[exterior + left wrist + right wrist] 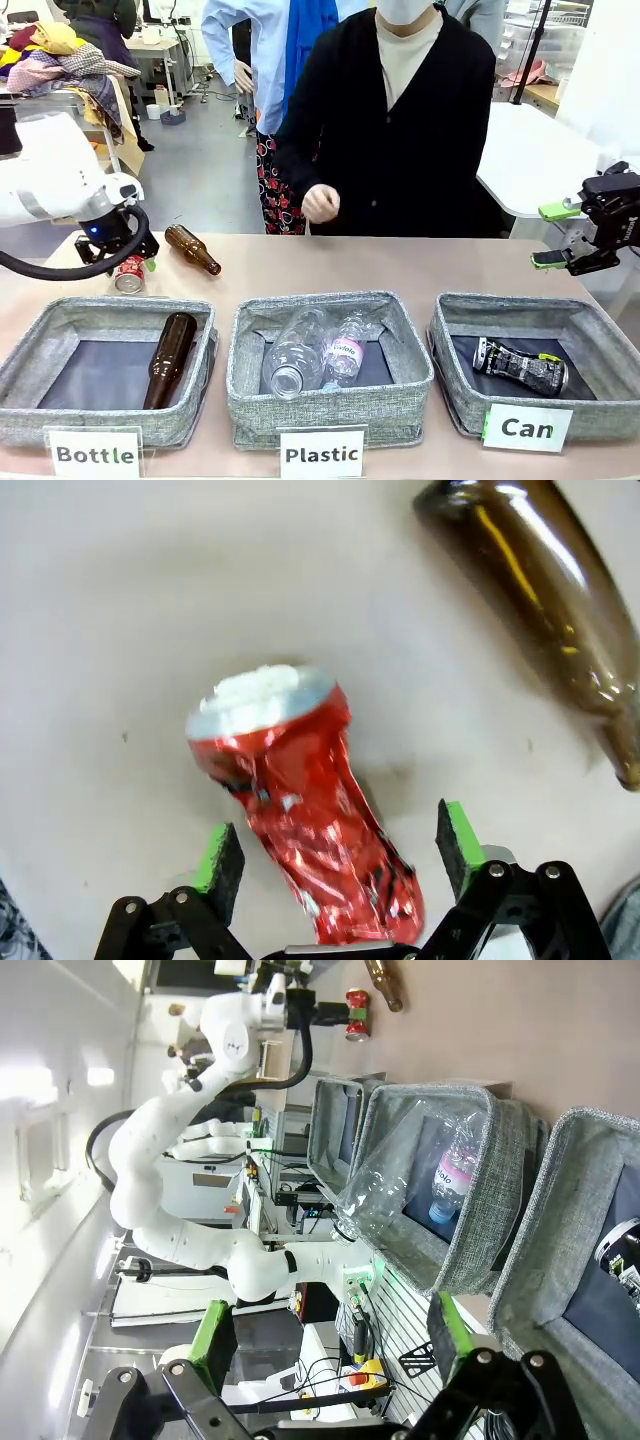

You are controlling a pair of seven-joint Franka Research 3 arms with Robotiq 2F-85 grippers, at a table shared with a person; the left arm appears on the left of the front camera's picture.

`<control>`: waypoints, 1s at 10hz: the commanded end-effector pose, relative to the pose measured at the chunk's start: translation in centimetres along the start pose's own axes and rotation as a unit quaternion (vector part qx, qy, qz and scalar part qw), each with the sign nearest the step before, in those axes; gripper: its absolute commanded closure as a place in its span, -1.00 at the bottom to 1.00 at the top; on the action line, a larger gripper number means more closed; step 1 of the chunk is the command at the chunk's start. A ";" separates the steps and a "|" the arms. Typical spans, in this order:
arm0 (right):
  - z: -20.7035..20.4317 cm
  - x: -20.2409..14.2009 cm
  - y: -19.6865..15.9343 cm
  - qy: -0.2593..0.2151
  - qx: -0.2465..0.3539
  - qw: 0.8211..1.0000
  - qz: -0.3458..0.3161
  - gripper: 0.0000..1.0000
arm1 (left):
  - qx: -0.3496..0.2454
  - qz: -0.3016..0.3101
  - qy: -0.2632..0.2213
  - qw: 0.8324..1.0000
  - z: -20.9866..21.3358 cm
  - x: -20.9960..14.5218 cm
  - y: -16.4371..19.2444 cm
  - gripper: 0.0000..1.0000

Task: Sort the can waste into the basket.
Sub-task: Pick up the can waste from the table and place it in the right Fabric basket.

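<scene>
The crushed red can (300, 800) with silver ends lies on the table's far left (130, 273). My left gripper (340, 845) is low over it and open, a green pad on each side and small gaps to the can; the front view shows it there too (122, 252). The slim black can (520, 367) lies on the dark floor of the grey basket (452, 330) labelled "Can" at the front right. My right gripper (560, 238) hangs open in the air beyond that basket, holding nothing. In the right wrist view, its fingers (215, 1335) are spread wide.
A brown glass bottle (192, 249) lies just right of the red can (560, 610). The "Bottle" bin (30, 345) holds another brown bottle, and the "Plastic" bin (250, 330) holds clear bottles. A person in black stands at the far side, one hand (320, 203) above the table edge.
</scene>
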State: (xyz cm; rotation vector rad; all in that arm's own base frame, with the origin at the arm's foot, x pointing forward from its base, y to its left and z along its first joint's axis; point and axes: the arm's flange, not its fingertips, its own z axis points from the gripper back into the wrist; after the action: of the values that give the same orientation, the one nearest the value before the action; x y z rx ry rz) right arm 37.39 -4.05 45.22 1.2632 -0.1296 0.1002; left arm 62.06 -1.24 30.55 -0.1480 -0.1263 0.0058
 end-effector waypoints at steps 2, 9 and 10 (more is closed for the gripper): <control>0.3 -0.1 0.1 0.004 -0.001 1.000 0.011 -1.00 | 0.008 0.019 0.013 1.000 -0.9 1.3 0.1 -1.00; 0.3 -0.1 0.1 0.004 -0.001 1.000 0.011 -1.00 | 0.009 0.029 0.001 1.000 -0.4 0.9 -0.2 1.00; 0.3 -0.1 0.1 0.004 -0.001 1.000 0.011 -1.00 | 0.008 0.026 0.000 1.000 -0.3 0.7 -0.2 1.00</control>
State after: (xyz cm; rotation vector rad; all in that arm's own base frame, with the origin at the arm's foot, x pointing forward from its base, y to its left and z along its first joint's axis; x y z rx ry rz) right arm 37.39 -4.05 45.22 1.2632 -0.1296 0.1004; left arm 63.22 -1.12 30.16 -0.1515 -0.1235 0.0426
